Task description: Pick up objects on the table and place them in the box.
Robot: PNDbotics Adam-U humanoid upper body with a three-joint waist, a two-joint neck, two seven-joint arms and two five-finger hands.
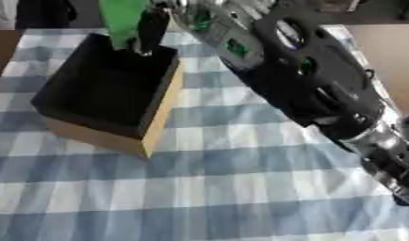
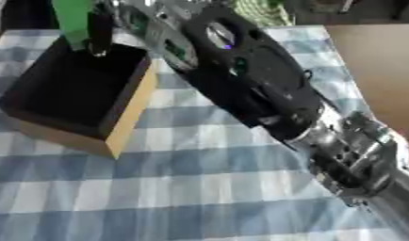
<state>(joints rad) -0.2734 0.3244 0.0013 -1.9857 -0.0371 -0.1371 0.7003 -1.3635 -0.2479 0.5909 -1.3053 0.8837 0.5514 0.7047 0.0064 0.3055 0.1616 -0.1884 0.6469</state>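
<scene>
Nearest to the camera, the robot's right arm [image 1: 323, 89] crosses the view from 4 o'clock up to 12 o'clock. Its right hand [image 1: 150, 28] hangs over the far rim of the box [image 1: 154, 117], fingers closed around a green object [image 1: 121, 19]. That box, dark inside with pale wooden sides, stands at 10 o'clock on the blue-and-white checked worktop [image 1: 200, 188]. No left hand shows.
</scene>
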